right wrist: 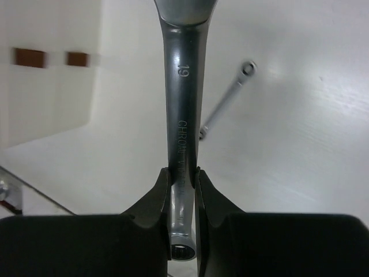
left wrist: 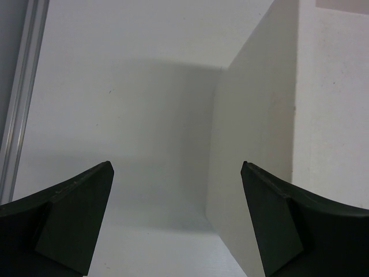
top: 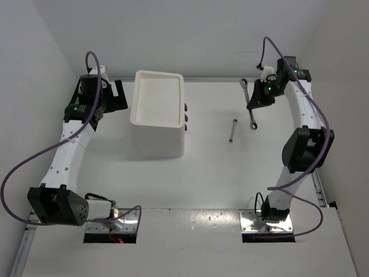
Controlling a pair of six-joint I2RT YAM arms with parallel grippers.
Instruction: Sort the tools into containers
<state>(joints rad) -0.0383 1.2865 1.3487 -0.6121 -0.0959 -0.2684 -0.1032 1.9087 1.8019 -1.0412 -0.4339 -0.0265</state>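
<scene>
**Tool bench: one wrench clamped, one lying loose**

- Large silver wrench [right wrist: 181,109], stamped "19": held by its shank between the fingers of the right gripper [right wrist: 181,173], which are pressed against it from both sides. In the overhead view it sits at upper right, running roughly top to bottom of the frame.
- Small silver wrench [top: 232,131]: lying flat on the white table [top: 219,173], right of centre, between the drawer unit and the held wrench, touching neither.
- White drawer unit [top: 157,135]: upper centre-left of the overhead view. Its shallow tray top [top: 138,98] faces up, and the dark brown knobs [top: 186,115] are on the side toward the wrenches.
- Left gripper [left wrist: 176,202]: fingers [left wrist: 75,219] spread wide apart with nothing between them. It is at upper left of the overhead view, just beside the drawer unit's plain side wall, which fills the right half of the left wrist view.
</scene>
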